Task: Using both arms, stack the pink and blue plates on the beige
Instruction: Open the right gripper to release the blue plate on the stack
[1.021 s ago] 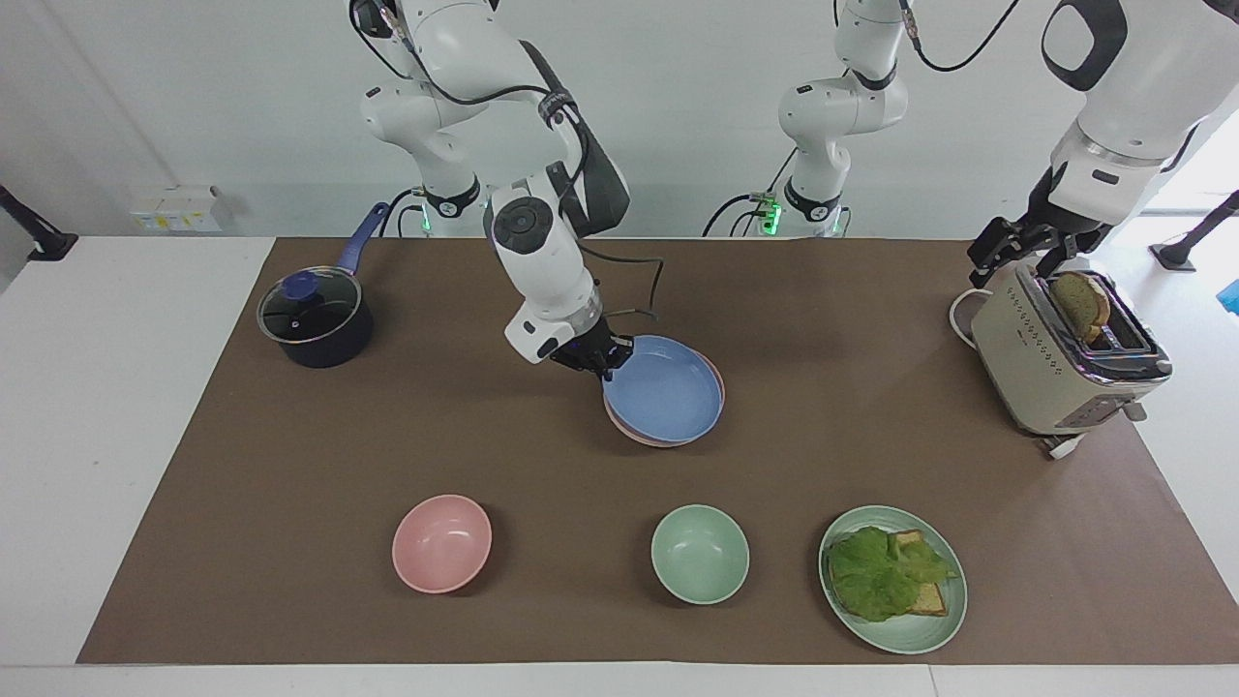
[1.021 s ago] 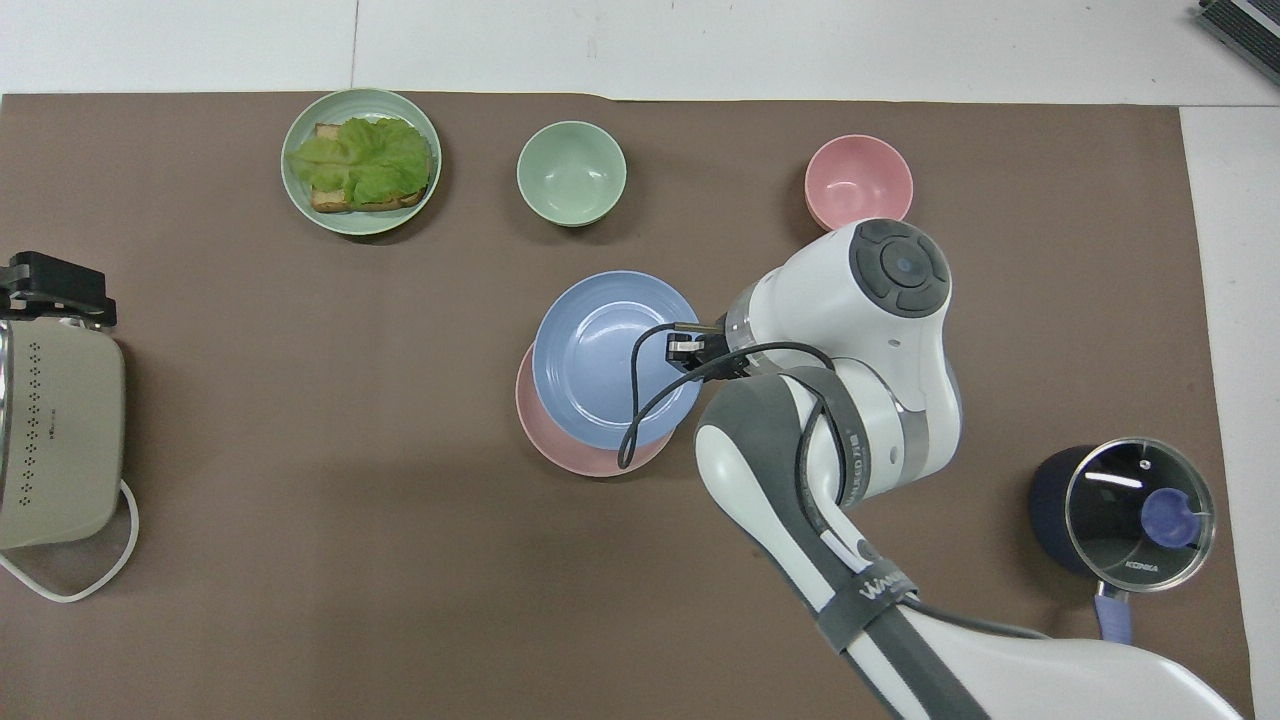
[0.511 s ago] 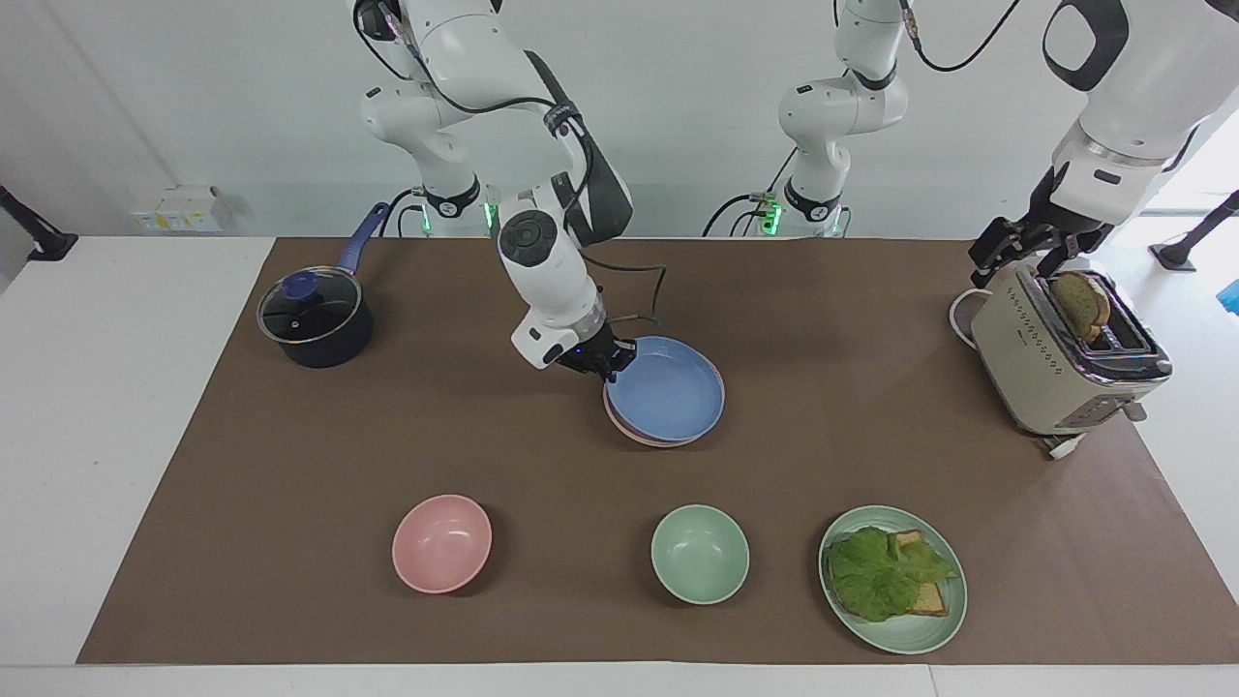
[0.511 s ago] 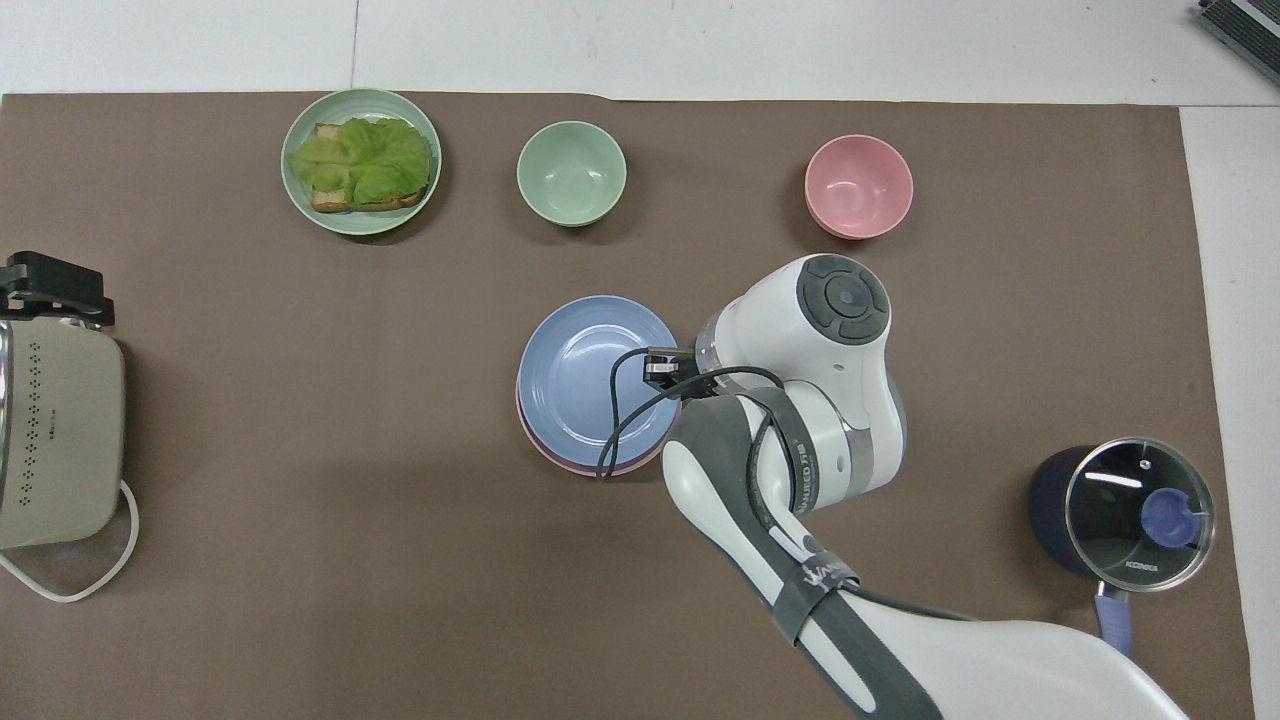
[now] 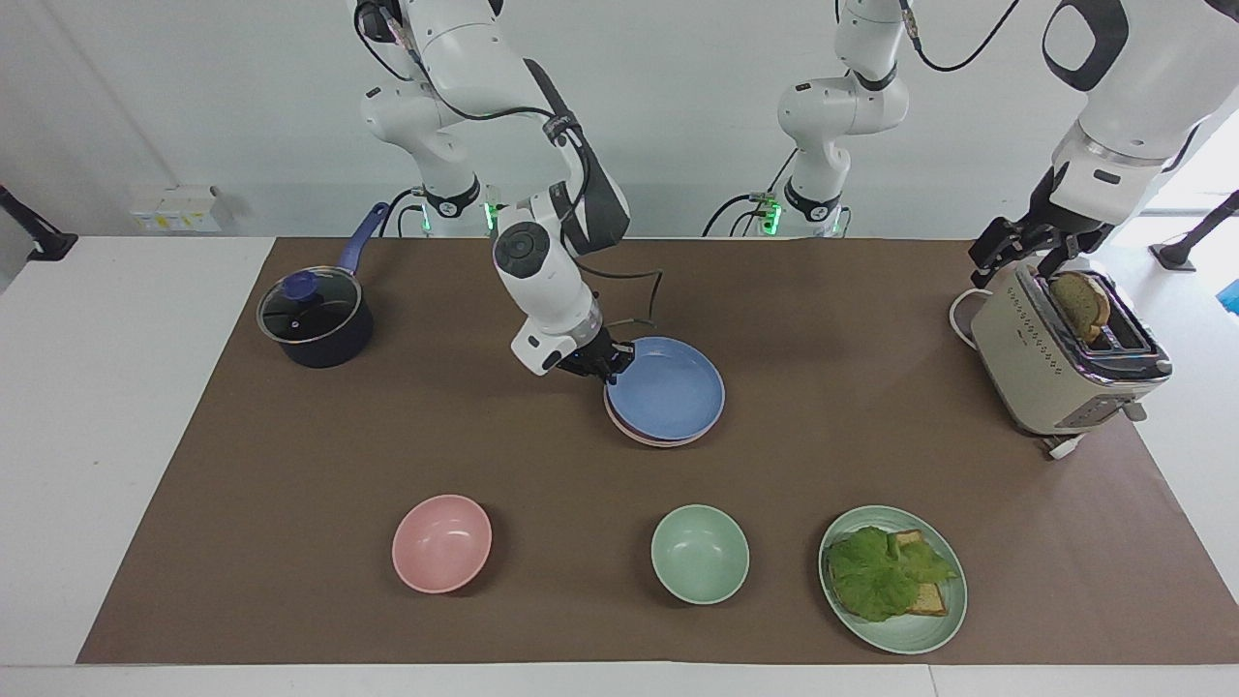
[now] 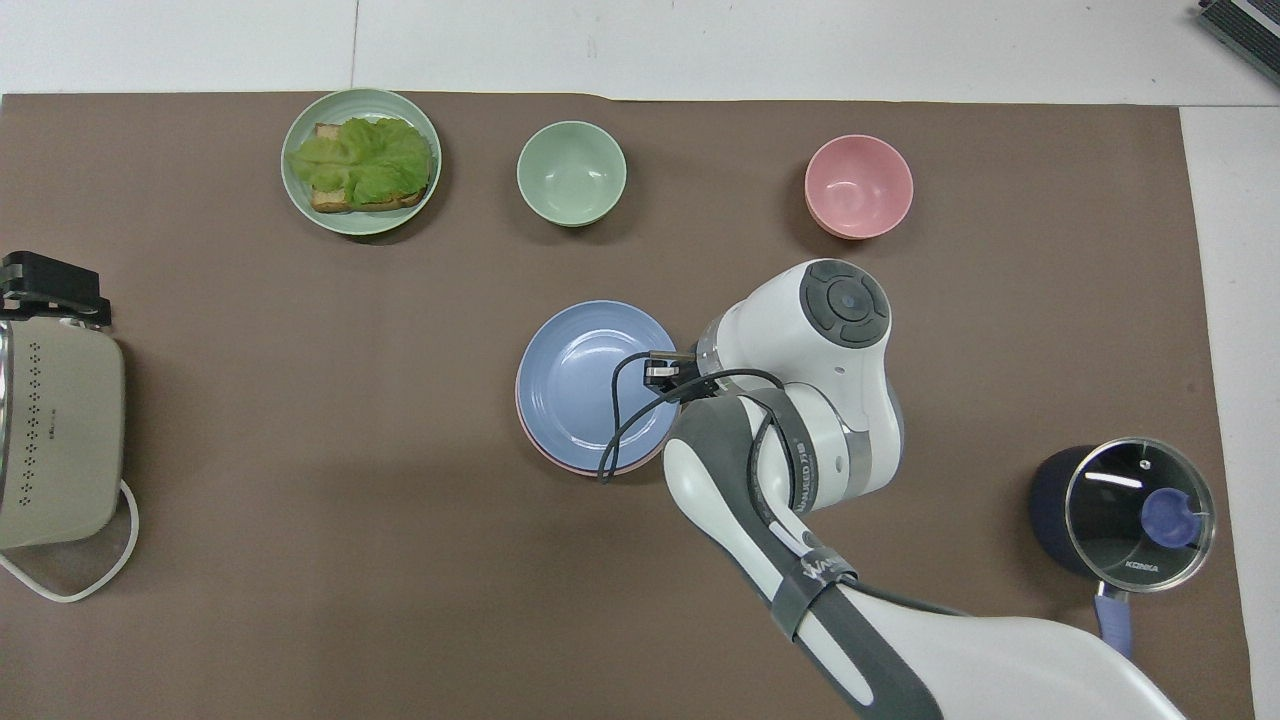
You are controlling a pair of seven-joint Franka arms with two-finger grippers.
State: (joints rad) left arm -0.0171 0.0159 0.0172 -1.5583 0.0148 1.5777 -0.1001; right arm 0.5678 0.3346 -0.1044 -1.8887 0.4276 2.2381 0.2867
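In the facing view the blue plate (image 5: 668,392) lies at the centre of the frame on the pink plate (image 5: 644,438), of which only a thin rim shows along the lower edge. No beige plate shows, and I cannot tell whether one lies under the pink. The right end effector (image 5: 610,363) is closed on the blue plate's rim at its upper left edge, low over the counter (image 5: 871,319). If it opens while that edge sits a little high, the plate may drop and slide off centre. If it pulls away before the fingers clear the rim, it may drag the blue plate, and perhaps the pink one with it. The left end effector (image 5: 1016,254) waits open and empty at the upper right of the frame, just beside the toaster (image 5: 1055,368). A careless move from there could knock the toaster. In the overhead view the blue plate (image 6: 585,385) sits at the centre of the frame, with the pink plate (image 6: 575,468) showing as a sliver along its lower edge, so the two seem slightly out of line. The right end effector (image 6: 660,370) grips the rim at the blue plate's right edge. A dark cable (image 6: 625,420) loops from the wrist across the plate's lower right part and could catch the rim as the arm retreats. The left end effector (image 6: 50,290) is at the frame's left edge, above the toaster (image 6: 55,430). With no beige plate in sight, the stack may be built in the wrong place.
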